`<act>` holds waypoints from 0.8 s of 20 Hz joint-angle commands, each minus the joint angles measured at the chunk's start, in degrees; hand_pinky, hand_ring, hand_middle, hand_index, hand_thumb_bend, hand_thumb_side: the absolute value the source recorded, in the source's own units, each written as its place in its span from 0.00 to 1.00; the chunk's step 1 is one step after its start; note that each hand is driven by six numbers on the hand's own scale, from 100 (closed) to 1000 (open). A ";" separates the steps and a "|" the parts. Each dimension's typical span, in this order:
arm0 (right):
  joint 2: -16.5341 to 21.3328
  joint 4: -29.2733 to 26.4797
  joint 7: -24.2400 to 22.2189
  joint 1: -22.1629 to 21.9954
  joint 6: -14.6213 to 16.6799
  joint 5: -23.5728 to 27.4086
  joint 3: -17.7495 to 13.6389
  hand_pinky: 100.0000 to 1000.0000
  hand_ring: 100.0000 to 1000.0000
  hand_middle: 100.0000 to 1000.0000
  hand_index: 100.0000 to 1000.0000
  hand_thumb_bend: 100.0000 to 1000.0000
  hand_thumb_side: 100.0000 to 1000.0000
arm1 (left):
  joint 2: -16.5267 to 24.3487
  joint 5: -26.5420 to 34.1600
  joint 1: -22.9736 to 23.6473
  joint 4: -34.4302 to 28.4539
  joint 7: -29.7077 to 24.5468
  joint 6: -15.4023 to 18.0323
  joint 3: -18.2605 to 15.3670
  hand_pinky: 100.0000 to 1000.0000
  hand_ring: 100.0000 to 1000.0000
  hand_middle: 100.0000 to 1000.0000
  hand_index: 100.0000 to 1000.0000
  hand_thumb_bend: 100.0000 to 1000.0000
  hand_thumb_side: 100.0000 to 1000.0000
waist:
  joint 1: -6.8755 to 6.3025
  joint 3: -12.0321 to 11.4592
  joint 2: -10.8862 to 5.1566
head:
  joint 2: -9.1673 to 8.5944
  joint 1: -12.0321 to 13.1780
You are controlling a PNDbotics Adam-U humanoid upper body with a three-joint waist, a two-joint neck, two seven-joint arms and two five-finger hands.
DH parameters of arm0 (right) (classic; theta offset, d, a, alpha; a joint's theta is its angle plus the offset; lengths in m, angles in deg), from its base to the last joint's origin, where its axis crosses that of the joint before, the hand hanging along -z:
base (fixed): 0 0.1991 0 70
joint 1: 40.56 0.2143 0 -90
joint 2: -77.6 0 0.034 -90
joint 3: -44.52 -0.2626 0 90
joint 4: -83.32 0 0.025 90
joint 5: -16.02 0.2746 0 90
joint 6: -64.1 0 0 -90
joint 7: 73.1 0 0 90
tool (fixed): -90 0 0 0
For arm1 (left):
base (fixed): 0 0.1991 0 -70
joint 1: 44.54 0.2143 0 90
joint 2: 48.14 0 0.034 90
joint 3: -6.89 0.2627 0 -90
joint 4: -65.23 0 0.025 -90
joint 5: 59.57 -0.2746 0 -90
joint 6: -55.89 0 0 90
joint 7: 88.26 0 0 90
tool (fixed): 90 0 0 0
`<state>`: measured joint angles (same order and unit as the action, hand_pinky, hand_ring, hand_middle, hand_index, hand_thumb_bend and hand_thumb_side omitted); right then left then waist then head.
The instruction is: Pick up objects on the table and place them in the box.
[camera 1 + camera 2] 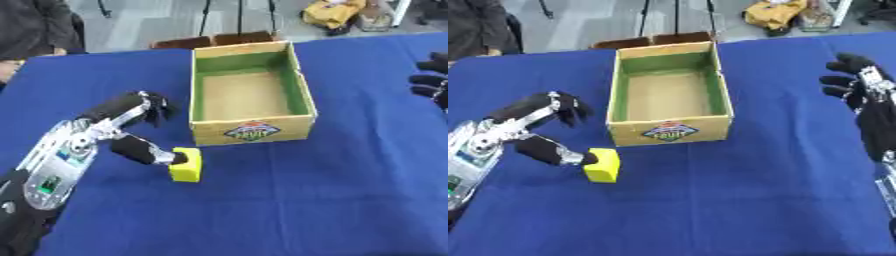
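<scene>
Blue cloth table [350, 200]. A cardboard box [251, 131] with green inner walls stands at mid-table, open at the top, nothing visible inside; a printed label shows on its near wall.

A yellow block [186, 164] lies on the cloth just in front of the box's near left corner, close to the box but not touching it.

The left hand [131, 125] comes in from the lower left, its silver-and-black forearm running up from the corner. The thumb tip is at the block. The fingers arch above and behind, curled downward near the box's left wall, well clear of the block. So the hand is spread wide, with only the thumb close to the block (whether the thumb truly touches or presses the block is hard to tell). The block rests flat on the table, not lifted.

The right hand [859, 82] shows at the right edge, raised above the cloth to the right of the box and well apart from it. Its black fingers are relaxed and slightly bent, pointing left, and it holds nothing.
</scene>
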<state>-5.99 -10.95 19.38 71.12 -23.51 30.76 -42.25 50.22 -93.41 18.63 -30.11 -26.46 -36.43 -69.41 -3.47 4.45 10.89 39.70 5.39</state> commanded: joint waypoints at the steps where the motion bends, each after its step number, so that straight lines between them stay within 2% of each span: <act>1: 1.06 -0.41 -0.14 0.63 -0.04 0.13 -0.21 0.79 0.75 0.76 0.87 0.00 0.84 | 1.89 0.29 -1.34 -0.12 -0.87 0.30 0.56 0.60 0.53 0.57 0.77 0.63 0.43 | 0.14 0.05 -1.03 | -0.21 0.15; 16: 0.95 -0.37 -0.20 0.56 -0.06 0.15 -0.17 0.78 0.75 0.76 0.87 0.00 0.84 | 0.51 -0.90 -3.48 4.79 -3.89 2.34 4.89 0.61 0.53 0.57 0.76 0.58 0.40 | -0.04 0.54 -1.15 | -0.17 0.23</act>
<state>-6.00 -10.65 19.22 71.11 -23.64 30.76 -42.23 50.11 -94.04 16.15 -25.14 -30.08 -34.28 -64.59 -3.71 4.96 10.76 39.71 5.49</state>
